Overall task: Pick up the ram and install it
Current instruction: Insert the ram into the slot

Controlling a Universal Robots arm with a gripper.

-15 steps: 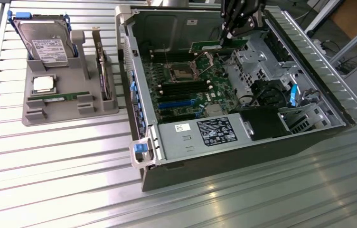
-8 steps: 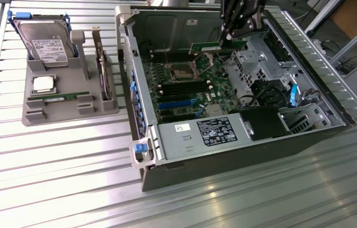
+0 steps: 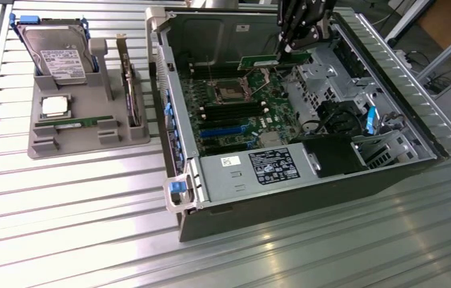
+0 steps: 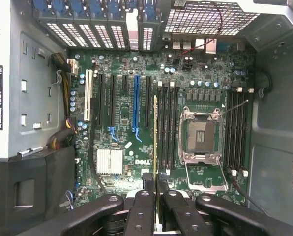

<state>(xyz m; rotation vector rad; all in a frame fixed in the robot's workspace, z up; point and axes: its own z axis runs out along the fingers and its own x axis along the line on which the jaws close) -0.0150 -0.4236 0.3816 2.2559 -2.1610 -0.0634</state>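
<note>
1. Counter: slatted metal, lying under the computer case.
2. Computer case: dark, on its side, with the open side up.
3. Grey tray: on the counter just beside the case, on the exterior view's left. It carries a hard drive and a square silver processor.
4. Motherboard: green, flat on the floor of the case.
5. My tool: black, reaching down into the open case, its fingers pinching the ram by its upper edge.
6. Ram: a thin green stick on edge, inside the case above the motherboard. It does not touch a slot.
</note>
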